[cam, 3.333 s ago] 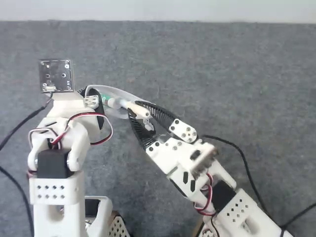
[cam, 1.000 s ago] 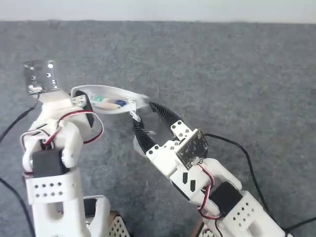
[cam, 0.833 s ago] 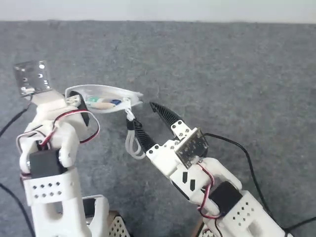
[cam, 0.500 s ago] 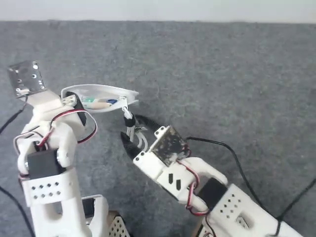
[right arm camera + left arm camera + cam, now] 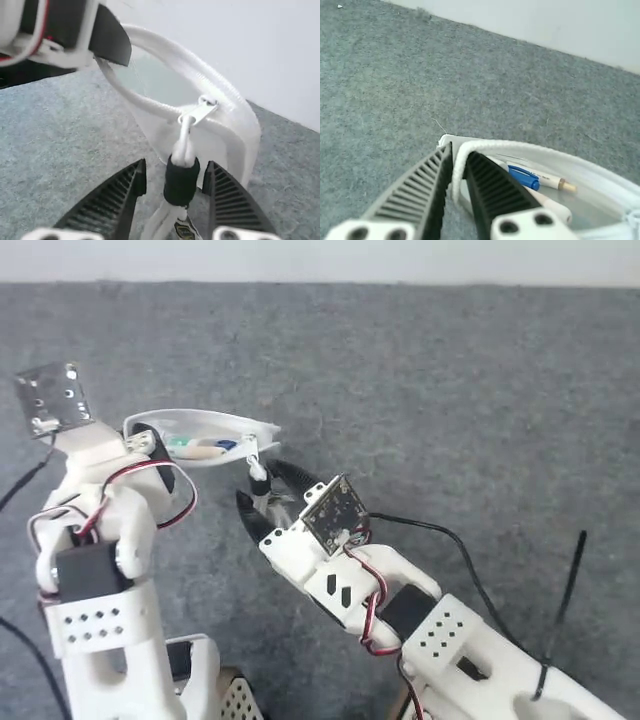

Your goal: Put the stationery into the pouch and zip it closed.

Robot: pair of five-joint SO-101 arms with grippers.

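pouch [image 5: 215, 425]: translucent white, soft-sided, mouth gaping, zip not drawn across; positioned over the far-left part of the tabletop [image 5: 460, 380], grey and carpet-like in texture.

left pincer [image 5: 453, 156]: clamped shut on the pouch rim at one end, white zip edging pinched between the two black ribbed fingers.

pen [image 5: 524, 177]: white barrel with blue section and tan tip, lying inside the pouch along its length. second white stick [image 5: 554, 209] just beside it, also inside. green, blue and pale bits visible through the pouch wall from the high view.

zip pull [image 5: 201, 110]: metal, at the pouch end opposite the left pincer, tilted outward.

cord [image 5: 184, 142]: white, looped through the zip pull, hanging down from it.

toggle [image 5: 181, 183]: black, sleeved around the cord below the pull.

right pincer [image 5: 175, 169]: spread open, one finger either side of the toggle, small gap visible on both sides; contact with the cord not discernible. same pincer [image 5: 262, 487] in the high view just beside the pouch's zip end.
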